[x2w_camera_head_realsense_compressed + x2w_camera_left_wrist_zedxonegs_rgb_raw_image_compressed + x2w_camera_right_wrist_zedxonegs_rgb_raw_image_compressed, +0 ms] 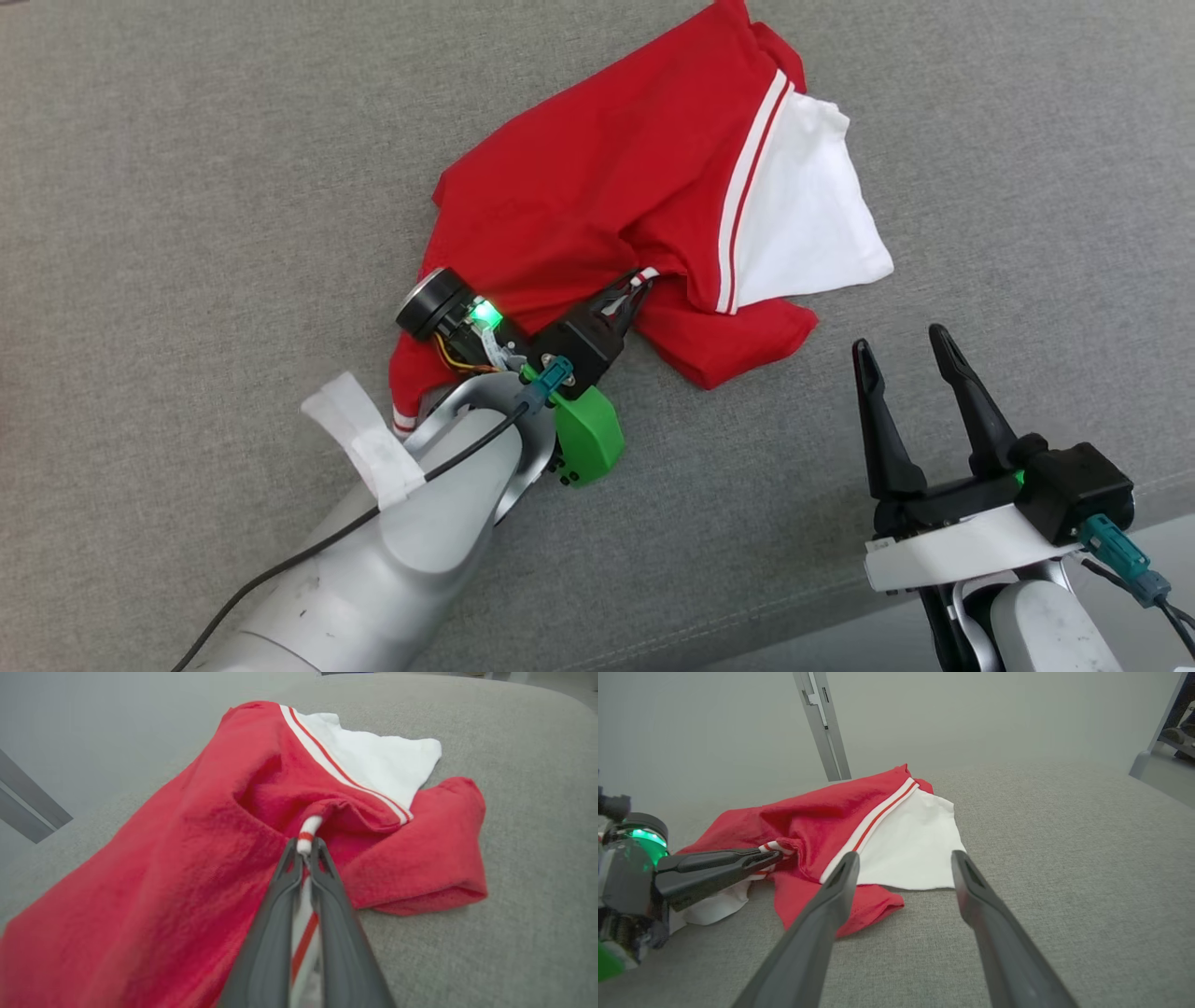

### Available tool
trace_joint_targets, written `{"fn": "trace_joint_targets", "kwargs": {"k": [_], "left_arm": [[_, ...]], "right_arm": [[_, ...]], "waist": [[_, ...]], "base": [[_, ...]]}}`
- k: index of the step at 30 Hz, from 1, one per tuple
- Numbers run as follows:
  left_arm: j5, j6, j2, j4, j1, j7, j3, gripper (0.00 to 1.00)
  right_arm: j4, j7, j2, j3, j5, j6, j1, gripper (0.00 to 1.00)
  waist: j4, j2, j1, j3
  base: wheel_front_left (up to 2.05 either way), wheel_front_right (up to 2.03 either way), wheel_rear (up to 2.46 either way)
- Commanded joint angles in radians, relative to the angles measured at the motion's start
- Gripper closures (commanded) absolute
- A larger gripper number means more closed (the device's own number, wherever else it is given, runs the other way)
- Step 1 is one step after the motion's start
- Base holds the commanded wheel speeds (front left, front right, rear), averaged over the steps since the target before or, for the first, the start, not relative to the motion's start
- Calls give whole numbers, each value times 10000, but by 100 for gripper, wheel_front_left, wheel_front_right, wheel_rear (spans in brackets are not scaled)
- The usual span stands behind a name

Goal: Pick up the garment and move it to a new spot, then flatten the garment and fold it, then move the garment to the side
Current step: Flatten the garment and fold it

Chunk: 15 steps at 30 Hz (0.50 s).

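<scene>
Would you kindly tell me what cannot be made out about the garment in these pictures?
- Head view: near-left corner of the garment, covered by the left arm.
- Left wrist view: its lower-left part, cut off by the picture's edges.

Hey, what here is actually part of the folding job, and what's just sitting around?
Part of the job: red and white garment, crumpled; left claw, shut on its striped trim; right claw, open, beside it.
Just there: grey fabric surface underneath; metal post behind.
</scene>
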Motion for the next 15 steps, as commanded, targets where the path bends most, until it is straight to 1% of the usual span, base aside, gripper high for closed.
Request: {"fn": "trace_joint_targets", "kwargs": {"k": [1,6,10,13,15], "left_arm": [[74,-67,48,-130,-137,6,-16,100],[-64,-198,45,-787,-268,6,111,100],[-646,-273,41,-1605,-503,2,354,100],[-1219,-303,38,-2163,-1017,3,329,100],[-1335,-315,39,-2231,-1619,1,243,100]], "right_arm": [[42,-29,-8,-3,94,3,-101,0],[131,-29,-8,72,354,3,0,0],[285,-29,-8,231,578,5,143,0],[392,-29,-8,379,731,5,321,0],[441,-29,-8,514,847,5,391,0]], "waist": [[-111,0,-1,-152],[-332,0,-1,-652],[-581,0,-1,-1233],[-744,0,-1,-1769],[-859,0,-1,-2113]], "base": [[0,0,0],[0,0,0],[0,0,0],[0,0,0],[0,0,0]]}}
